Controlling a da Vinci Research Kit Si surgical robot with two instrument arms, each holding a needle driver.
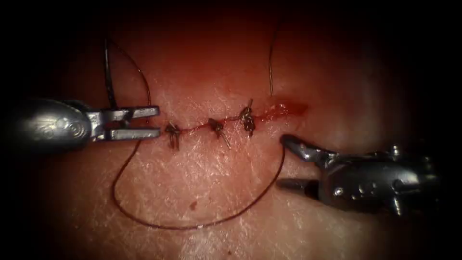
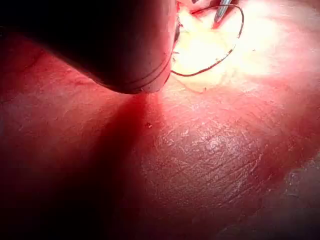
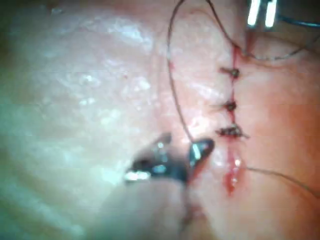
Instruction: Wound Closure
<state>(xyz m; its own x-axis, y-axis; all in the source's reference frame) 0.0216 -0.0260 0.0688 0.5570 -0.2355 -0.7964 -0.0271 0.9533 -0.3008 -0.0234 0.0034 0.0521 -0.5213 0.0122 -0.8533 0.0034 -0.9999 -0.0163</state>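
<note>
The tissue (image 1: 202, 183) carries a sideways cut with three knotted stitches (image 1: 216, 127); its right end (image 1: 285, 110) gapes and is red with fluid. My left tool (image 1: 156, 122) is at the cut's left end with its jaws apart, holding a needle near their base. The dark curved needle (image 1: 108, 72) rises from behind the base of its upper jaw, outside the tissue. The thread (image 1: 192, 225) runs from there past the left jaws, loops wide over the near tissue and reaches my right tool (image 1: 282, 162). That tool is open below the cut's right end, the thread lying against its upper jaw.
A second strand (image 1: 271, 62) drops from the far side and meets the tissue just above the cut's open right end. In the right wrist view, my right tool (image 3: 185, 142) sits beside the gaping end (image 3: 231, 177), and the thread (image 3: 172, 95) curves past the stitches.
</note>
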